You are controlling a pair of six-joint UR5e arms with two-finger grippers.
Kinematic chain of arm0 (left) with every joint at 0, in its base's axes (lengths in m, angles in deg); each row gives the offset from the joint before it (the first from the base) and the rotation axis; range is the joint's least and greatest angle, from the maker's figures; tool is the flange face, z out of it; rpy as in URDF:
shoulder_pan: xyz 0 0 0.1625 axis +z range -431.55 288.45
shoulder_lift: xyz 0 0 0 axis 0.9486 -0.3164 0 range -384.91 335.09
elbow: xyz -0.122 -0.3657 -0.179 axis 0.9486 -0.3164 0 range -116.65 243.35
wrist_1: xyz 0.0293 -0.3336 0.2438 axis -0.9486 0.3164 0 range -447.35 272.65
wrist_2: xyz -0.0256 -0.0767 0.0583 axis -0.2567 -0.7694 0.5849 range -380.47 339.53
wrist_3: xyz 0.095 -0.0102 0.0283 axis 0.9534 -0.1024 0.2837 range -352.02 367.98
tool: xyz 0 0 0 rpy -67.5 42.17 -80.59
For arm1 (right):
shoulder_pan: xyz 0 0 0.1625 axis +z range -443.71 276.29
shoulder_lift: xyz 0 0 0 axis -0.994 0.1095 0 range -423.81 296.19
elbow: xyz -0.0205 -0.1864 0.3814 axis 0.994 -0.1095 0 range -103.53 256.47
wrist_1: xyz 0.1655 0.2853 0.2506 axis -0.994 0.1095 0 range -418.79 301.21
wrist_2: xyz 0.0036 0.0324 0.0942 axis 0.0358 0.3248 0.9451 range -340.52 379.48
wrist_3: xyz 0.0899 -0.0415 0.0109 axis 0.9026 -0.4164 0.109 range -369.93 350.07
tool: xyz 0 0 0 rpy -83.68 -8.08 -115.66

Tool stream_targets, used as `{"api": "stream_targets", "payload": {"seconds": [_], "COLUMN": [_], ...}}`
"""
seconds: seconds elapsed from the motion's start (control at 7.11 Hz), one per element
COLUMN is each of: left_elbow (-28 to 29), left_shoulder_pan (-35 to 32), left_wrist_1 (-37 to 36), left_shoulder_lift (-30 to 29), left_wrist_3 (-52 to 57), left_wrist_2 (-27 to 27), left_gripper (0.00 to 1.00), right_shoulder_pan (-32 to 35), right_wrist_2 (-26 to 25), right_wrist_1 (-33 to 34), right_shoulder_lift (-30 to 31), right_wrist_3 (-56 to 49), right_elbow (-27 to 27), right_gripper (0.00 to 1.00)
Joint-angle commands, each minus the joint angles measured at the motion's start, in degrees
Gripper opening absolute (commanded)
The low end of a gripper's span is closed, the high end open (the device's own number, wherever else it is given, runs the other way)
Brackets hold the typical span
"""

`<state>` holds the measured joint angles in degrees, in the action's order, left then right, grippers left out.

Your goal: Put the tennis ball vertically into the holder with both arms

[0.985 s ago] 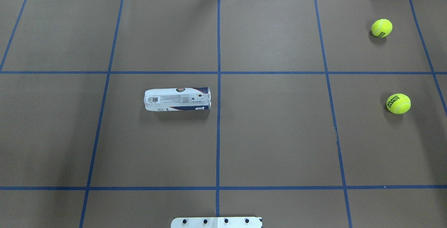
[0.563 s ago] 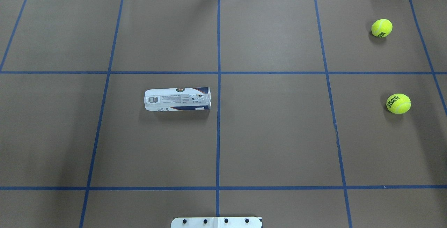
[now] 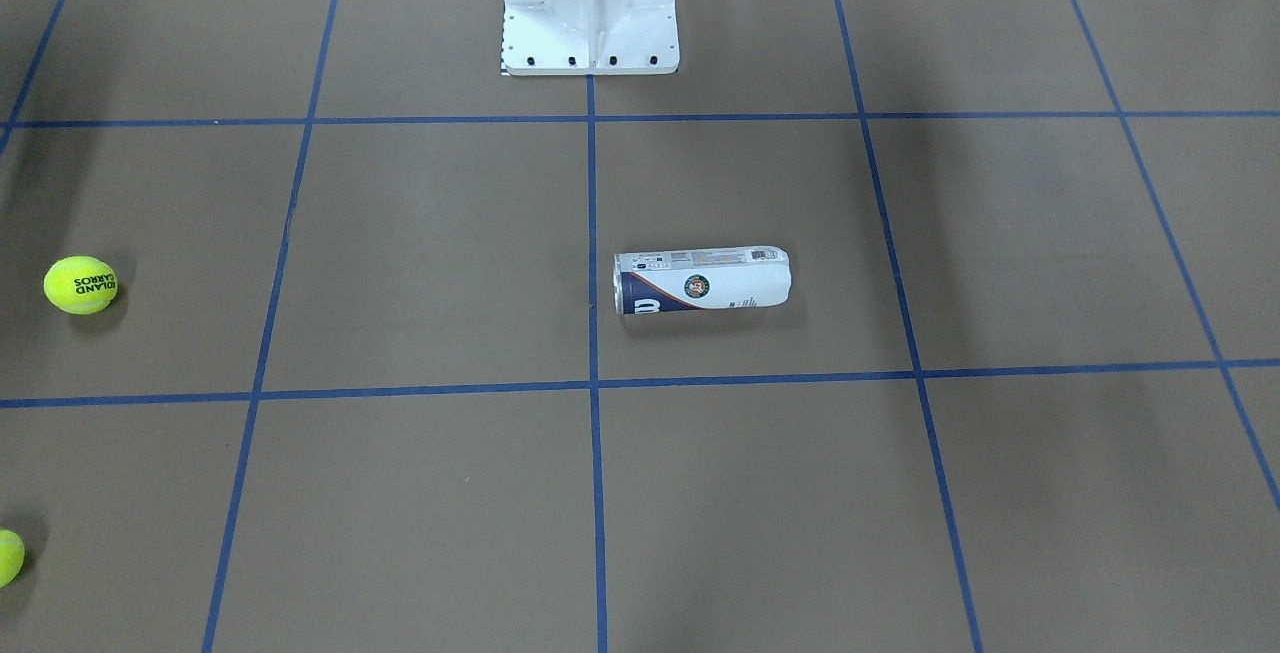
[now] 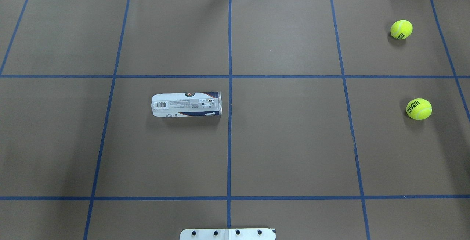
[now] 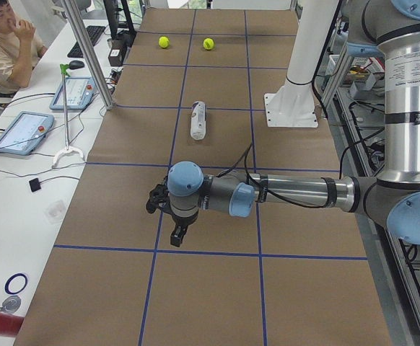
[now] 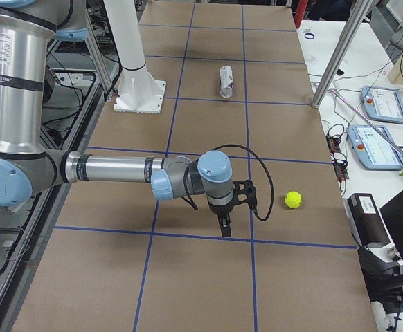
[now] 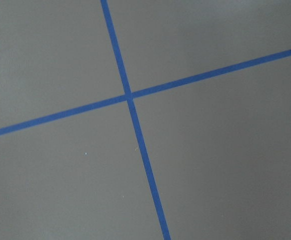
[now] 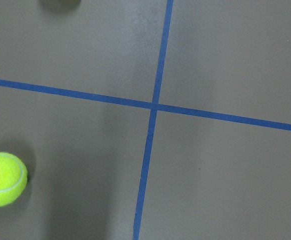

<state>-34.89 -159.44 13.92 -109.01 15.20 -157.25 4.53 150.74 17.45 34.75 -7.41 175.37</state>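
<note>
Left gripper (image 5: 177,234) hangs fingers-down over the table (image 5: 210,288) on the left arm (image 5: 296,193), which is stretched out flat from the robot side. Seen only from the table end, so can't tell how wide the jaws are, but they hold nothing. Under it: brown paper and a blue tape cross (image 7: 129,96). That paper runs from below the left gripper to the holder (image 5: 198,120), lying on its side well beyond it toward mid-table. Holder's silver-rim end is just short of the centre tape line (image 4: 229,49). White pedestal base (image 5: 291,114) stands on the holder's robot side, apart from it.

Right gripper (image 6: 224,225) points down at the other table end on the right arm (image 6: 115,169); jaw gap can't be judged either. A tennis ball (image 6: 293,199) lies near it, on the side away from the robot. Second tennis ball (image 4: 419,108) sits closer to the robot side, well apart from the first. Holder is far from this gripper, past the centre line.

Beyond the far table edge: a metal post (image 6: 341,55), tablets (image 6: 376,146), a seated person (image 5: 4,43).
</note>
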Motion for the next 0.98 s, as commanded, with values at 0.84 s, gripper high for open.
{"api": "stream_targets", "payload": {"seconds": [0.84], "left_elbow": [2.9], "left_shoulder_pan": [3.3], "left_wrist_1": [17.0], "left_shoulder_lift": [-12.2], "left_wrist_3": [-4.0], "left_wrist_2": [-2.4], "left_gripper": [1.00], "right_shoulder_pan": [0.1], "right_wrist_2": [0.1], "right_wrist_1": [-0.1], "right_shoulder_lift": [0.4], "right_wrist_3": [-0.1], "right_elbow": [-0.3], "right_gripper": [0.99]}}
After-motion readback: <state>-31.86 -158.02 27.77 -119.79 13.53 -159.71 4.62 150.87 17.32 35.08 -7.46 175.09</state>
